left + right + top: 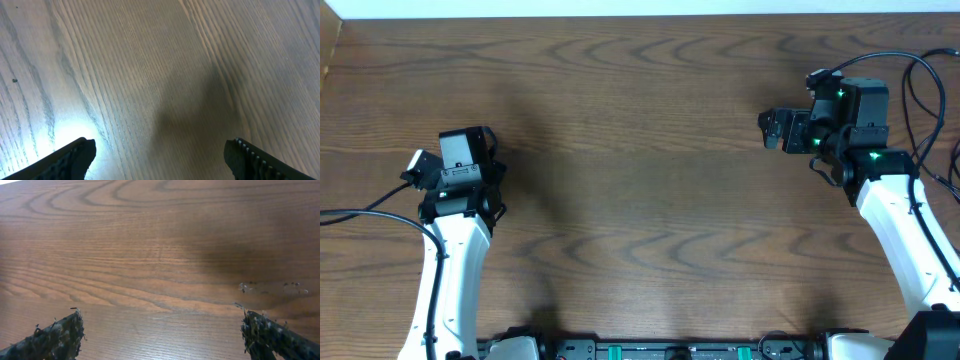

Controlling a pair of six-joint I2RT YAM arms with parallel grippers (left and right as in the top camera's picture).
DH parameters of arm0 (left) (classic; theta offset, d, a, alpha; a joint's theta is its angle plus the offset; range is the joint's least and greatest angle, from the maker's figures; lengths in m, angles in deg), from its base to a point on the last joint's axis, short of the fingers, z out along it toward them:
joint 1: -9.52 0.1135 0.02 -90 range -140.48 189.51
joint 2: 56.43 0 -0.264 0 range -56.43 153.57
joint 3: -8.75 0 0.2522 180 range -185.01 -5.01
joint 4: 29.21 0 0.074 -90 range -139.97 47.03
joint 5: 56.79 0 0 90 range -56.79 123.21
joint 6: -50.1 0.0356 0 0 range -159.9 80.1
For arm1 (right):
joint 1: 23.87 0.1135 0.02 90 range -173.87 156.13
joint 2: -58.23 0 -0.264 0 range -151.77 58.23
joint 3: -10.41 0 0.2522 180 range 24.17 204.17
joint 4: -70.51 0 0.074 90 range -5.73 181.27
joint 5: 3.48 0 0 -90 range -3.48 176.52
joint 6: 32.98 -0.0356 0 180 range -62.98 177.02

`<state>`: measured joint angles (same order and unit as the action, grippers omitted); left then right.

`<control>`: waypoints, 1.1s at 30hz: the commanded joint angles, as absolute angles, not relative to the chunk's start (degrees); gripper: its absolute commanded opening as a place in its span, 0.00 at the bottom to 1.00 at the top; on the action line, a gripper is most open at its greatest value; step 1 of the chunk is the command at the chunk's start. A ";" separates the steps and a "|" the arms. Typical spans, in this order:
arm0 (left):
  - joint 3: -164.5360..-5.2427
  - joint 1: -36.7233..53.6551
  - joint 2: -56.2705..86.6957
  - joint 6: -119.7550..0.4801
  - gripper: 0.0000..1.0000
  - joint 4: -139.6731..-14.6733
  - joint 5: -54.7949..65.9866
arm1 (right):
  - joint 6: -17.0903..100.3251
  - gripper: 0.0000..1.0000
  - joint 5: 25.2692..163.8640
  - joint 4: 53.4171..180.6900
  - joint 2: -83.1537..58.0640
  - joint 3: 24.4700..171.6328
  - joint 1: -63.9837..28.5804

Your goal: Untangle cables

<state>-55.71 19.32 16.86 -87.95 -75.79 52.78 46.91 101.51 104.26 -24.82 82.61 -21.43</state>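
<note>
No cables show in either wrist view; only bare wooden table point(640, 180) lies under both arms. At the left of the table my left gripper point(463, 150) points down. In the left wrist view that gripper point(160, 150) is open, with its fingertips point(82, 152) wide apart over bare wood. My right gripper point(776, 129) sits at the far right and points left. In the right wrist view it point(161, 325) is open too, its fuzz-flecked fingertips point(260, 330) far apart with nothing between them.
Thick black robot wires point(925, 80) loop at the right edge, and another point(365, 212) runs off the left edge. A white strip point(640, 8) borders the table's far edge. The arm bases point(670, 348) line the front edge.
</note>
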 commanded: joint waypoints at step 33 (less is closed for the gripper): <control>-54.03 19.32 14.33 -88.28 0.87 -76.22 49.97 | 46.14 0.99 101.48 104.50 -25.04 82.61 -21.03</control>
<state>-55.69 19.32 16.73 -87.95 -76.44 51.89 46.91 101.51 104.28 -24.82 82.61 -21.43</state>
